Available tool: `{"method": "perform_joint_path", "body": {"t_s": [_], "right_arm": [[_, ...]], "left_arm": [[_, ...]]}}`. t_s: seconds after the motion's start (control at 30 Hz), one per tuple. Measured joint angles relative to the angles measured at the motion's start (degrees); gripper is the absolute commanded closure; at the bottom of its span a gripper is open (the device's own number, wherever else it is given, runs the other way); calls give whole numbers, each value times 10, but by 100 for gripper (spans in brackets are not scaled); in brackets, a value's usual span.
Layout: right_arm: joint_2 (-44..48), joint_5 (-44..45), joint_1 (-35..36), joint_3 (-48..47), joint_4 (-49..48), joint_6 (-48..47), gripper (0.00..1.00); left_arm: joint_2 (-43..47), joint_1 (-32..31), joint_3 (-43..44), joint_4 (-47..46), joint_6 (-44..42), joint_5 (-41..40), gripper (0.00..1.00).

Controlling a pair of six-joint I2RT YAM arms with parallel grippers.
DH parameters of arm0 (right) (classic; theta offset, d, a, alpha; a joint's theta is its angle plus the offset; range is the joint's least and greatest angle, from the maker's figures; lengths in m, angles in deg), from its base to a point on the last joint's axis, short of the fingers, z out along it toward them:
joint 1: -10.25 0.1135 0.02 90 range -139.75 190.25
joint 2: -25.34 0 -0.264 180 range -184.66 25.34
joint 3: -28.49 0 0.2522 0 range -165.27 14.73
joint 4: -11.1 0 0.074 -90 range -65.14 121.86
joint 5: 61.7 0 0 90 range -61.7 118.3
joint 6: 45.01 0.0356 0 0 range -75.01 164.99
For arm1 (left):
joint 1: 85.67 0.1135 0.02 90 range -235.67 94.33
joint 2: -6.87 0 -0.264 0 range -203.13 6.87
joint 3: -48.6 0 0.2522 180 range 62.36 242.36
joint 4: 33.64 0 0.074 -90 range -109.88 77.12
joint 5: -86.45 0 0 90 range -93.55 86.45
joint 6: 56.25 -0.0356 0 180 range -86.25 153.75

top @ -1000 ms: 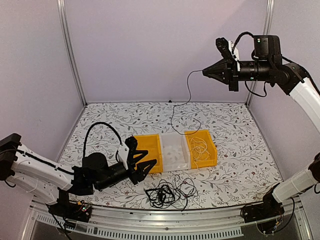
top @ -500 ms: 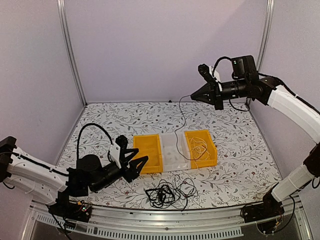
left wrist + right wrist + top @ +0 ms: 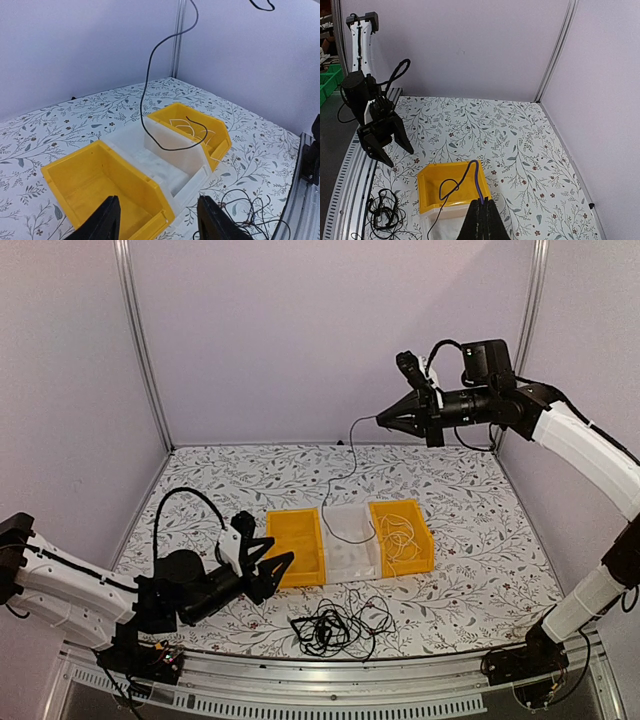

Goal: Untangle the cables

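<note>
High above the table's back, my right gripper (image 3: 383, 424) is shut on one thin black cable (image 3: 355, 448). That cable hangs down in a loose curve, its lower end curling over the white bin (image 3: 352, 576). The right wrist view shows it looping out of the shut jaws (image 3: 481, 202). A tangle of black cables (image 3: 335, 625) lies on the table near the front edge. A cream-white cable (image 3: 400, 535) sits coiled in the right yellow bin (image 3: 427, 540). My left gripper (image 3: 279, 571) is open and holds nothing, low beside the left yellow bin (image 3: 305, 530).
Three bins stand in a row mid-table: yellow, white, yellow. In the left wrist view the near yellow bin (image 3: 100, 175) lies just ahead of my open fingers (image 3: 107, 220). A metal rail (image 3: 300, 695) runs along the front edge. Walls close in the left, back and right.
My right arm has come down and moved left with the cable, whose lower end now hangs over the white bin. My left arm has drawn back a little to the left.
</note>
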State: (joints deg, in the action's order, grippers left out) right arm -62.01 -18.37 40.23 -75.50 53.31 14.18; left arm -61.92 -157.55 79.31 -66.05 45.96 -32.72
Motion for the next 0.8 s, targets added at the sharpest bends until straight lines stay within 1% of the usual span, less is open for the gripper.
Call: {"method": "perform_joint_path", "body": {"t_s": [0.13,0.3,0.43,0.8], "right_arm": [[9,-8,0,-20,-3,2,100],[10,-20,0,-5,-11,9,100],[0,-21,0,9,-11,13,100],[-33,-35,0,10,-16,17,100]], "left_arm": [[-8,5,0,1,-2,1,48],[-14,5,0,3,-2,2,48],[-14,5,0,5,-2,2,48],[-14,6,0,7,-2,1,48]]}}
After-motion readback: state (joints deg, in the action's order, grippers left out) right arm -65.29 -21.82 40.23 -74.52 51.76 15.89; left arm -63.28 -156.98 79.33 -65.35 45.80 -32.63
